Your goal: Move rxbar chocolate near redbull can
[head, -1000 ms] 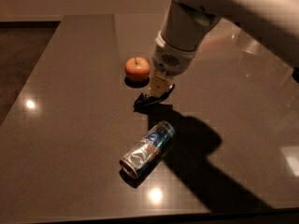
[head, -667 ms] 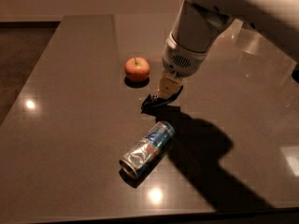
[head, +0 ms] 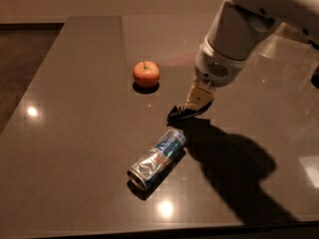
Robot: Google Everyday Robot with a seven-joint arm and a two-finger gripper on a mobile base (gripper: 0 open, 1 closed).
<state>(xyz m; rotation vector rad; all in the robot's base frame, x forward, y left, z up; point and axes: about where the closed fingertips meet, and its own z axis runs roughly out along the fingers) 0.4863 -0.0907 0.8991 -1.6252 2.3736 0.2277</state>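
Observation:
The redbull can [head: 157, 158] lies on its side on the dark table, silver and blue, its blue end pointing back right. My gripper [head: 193, 107] hangs from the white arm just behind the can's blue end. It is shut on the rxbar chocolate [head: 176, 115], a small black bar that sticks out to the left of the fingertips. The bar is held low over the table, a short gap behind the can's upper end. Most of the bar's wrapper is dark and hard to read.
A red-yellow apple [head: 146, 73] stands behind and left of the gripper. The dark glossy table [head: 75, 133] ends at the front edge just below the can and at the left edge. The arm's shadow falls on the right of the can.
My gripper has carried the black bar to the right and a little toward the front, away from the apple and closer to the can's blue end. The can and apple have not moved.

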